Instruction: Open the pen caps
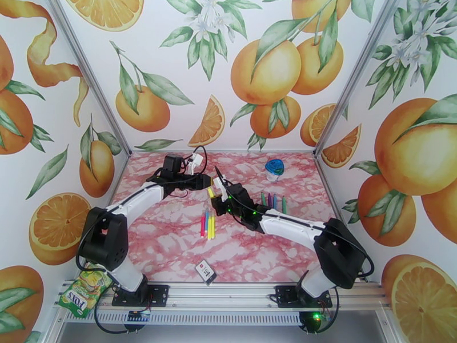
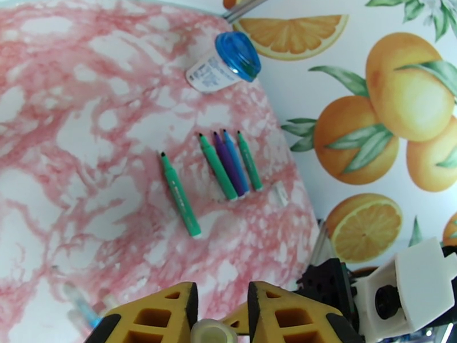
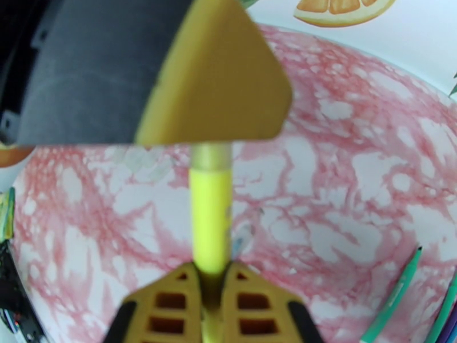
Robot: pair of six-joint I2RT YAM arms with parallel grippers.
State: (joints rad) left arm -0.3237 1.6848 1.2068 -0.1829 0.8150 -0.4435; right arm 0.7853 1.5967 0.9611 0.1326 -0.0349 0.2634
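Note:
A yellow pen [image 1: 210, 193] is held above the table between both grippers. My right gripper [image 3: 210, 281] is shut on the yellow body [image 3: 210, 224]. The pen's pale cap [image 3: 210, 156] disappears under a finger of my left gripper [image 1: 209, 184]. In the left wrist view, the left gripper [image 2: 223, 292] has its yellow fingers [image 2: 165, 315] pressed against both sides of the cap's end [image 2: 212, 332]. Several capped pens [image 1: 208, 224], pink, blue and yellow, lie on the table below the grippers. Uncapped pens, green, purple and blue [image 2: 228, 164], lie side by side, with one green pen [image 2: 180, 195] apart from them.
A clear container with a blue lid [image 1: 275, 168] stands upright at the back right. A small card [image 1: 206, 271] sits near the front edge, and a candy bag [image 1: 85, 290] lies by the left arm's base. Printed walls close three sides.

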